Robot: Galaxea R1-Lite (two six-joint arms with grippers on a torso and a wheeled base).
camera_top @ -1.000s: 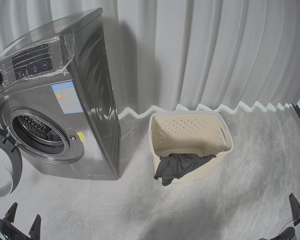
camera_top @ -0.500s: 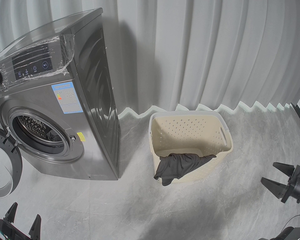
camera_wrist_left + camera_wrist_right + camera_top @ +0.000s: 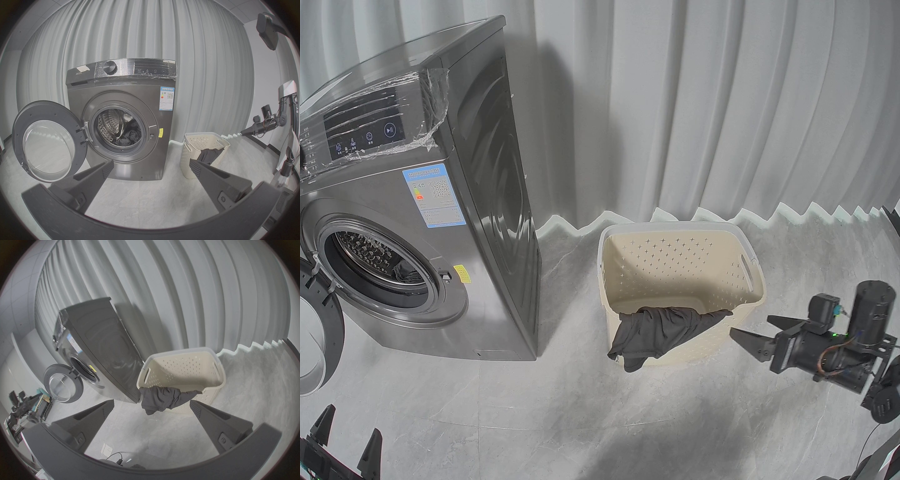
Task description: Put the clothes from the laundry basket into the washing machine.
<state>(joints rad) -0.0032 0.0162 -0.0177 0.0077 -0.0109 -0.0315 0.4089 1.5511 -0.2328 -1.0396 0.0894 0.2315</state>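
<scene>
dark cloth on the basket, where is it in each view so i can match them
Head view: cloth draped over the basket's near rim, right of the washer.
Left wrist view: cloth, small, hanging over the basket rim beside the washer.
Right wrist view: cloth over the basket rim, close to the washer's corner.
Shared landmark: the cream basket it hangs from.

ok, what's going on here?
Laundry loading. The right gripper is open and empty beside the laundry basket, aimed at the dark garment draped over its front rim. Nothing is gripped yet. The washing machine has its door open, with dark clothes in the drum. The left gripper is open, low in front of the machine.
</scene>
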